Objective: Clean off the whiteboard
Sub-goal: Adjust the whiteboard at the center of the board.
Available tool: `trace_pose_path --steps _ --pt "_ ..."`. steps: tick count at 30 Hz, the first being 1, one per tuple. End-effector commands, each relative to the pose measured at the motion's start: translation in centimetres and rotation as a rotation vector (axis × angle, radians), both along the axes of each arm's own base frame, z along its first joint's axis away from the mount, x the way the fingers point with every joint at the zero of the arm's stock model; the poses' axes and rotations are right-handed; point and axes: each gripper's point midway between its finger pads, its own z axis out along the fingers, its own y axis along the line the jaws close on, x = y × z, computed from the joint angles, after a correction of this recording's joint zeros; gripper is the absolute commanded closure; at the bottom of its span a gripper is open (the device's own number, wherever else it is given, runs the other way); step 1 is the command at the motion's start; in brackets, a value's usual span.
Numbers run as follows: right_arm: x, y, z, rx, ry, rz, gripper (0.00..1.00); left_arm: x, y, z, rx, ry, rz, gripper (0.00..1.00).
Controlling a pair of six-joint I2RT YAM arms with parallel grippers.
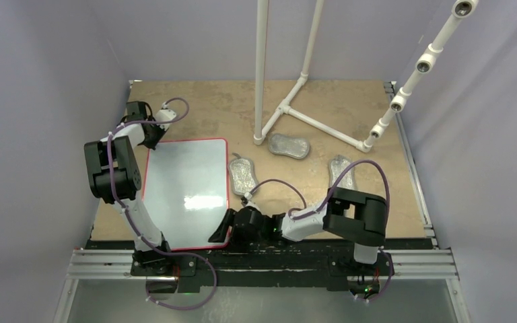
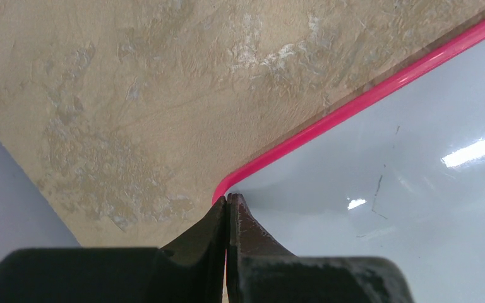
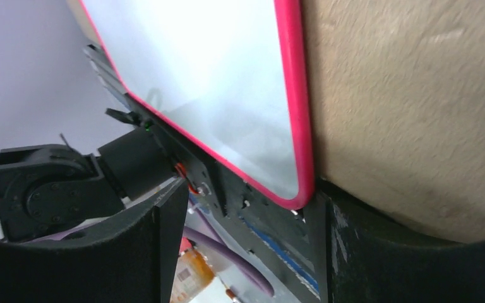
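Note:
The whiteboard [image 1: 186, 192], glossy white with a thin red rim, lies flat on the left half of the table. It shows no red scribbles, only faint thin marks [image 2: 377, 189]. My left gripper [image 1: 152, 138] is shut, its tips [image 2: 227, 199] resting at the board's far-left rounded corner [image 2: 222, 188]. Open at the near-right corner is my right gripper [image 1: 221, 230], and in the right wrist view [image 3: 247, 192] that corner of the whiteboard [image 3: 297, 199] sits between the spread fingers, close to the right finger [image 3: 347, 240]. Nothing is gripped.
Three silvery oval pads [image 1: 289, 145] [image 1: 242, 175] [image 1: 340, 171] lie right of the board. A white pipe frame [image 1: 289, 101] stands at the back, and a slanted pipe with fittings [image 1: 417, 67] at far right. Metal rails [image 1: 262, 262] run along the near edge.

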Motion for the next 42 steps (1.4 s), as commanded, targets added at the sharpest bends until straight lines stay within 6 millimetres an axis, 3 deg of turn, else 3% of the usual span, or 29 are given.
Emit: trace_pose_path --steps 1,3,8,11,15,19,21,24,32,35,40,42 --pt "0.4 1.4 2.2 0.141 -0.022 -0.168 0.33 -5.9 -1.4 -5.8 -0.045 0.257 -0.005 1.0" --pt "0.5 1.3 2.4 0.187 -0.032 -0.229 0.38 -5.8 -1.8 -5.7 -0.048 0.256 -0.012 1.0" --pt "1.2 1.5 3.2 0.312 -0.068 -0.295 0.69 -6.0 -2.2 -5.7 -0.054 0.261 -0.026 1.0" --pt "1.7 1.6 5.5 0.438 -0.136 -0.29 0.81 -6.7 -1.9 -6.5 -0.034 0.286 -0.041 1.0" --pt "1.8 1.6 8.5 0.542 -0.219 -0.271 0.89 -7.6 -1.7 -7.4 -0.01 0.324 -0.055 1.0" --pt "2.3 1.2 10.4 0.613 -0.278 -0.281 0.91 -8.1 -1.7 -7.3 -0.006 0.336 -0.065 1.0" --pt "2.6 0.9 11.3 0.664 -0.293 -0.291 0.86 -8.4 -1.7 -7.4 -0.005 0.342 -0.066 1.0" --pt "3.2 0.6 11.3 0.673 -0.302 -0.311 0.76 -8.6 -1.8 -7.4 -0.011 0.353 -0.067 1.0" --pt "5.4 1.4 10.8 0.586 -0.33 -0.335 0.66 -9.4 -2.2 -7.8 -0.031 0.379 -0.079 1.0" --pt "6.1 1.8 10.5 0.572 -0.333 -0.339 0.71 -9.4 -2.5 -7.5 -0.041 0.378 -0.087 1.0" --pt "7.5 2.3 10.7 0.537 -0.36 -0.324 0.96 -9.5 -3.2 -6.2 -0.08 0.366 -0.1 1.0" --pt "8.3 2.8 11.2 0.459 -0.404 -0.294 1.0 -8.7 -3.5 -4.9 -0.115 0.348 -0.096 1.0"
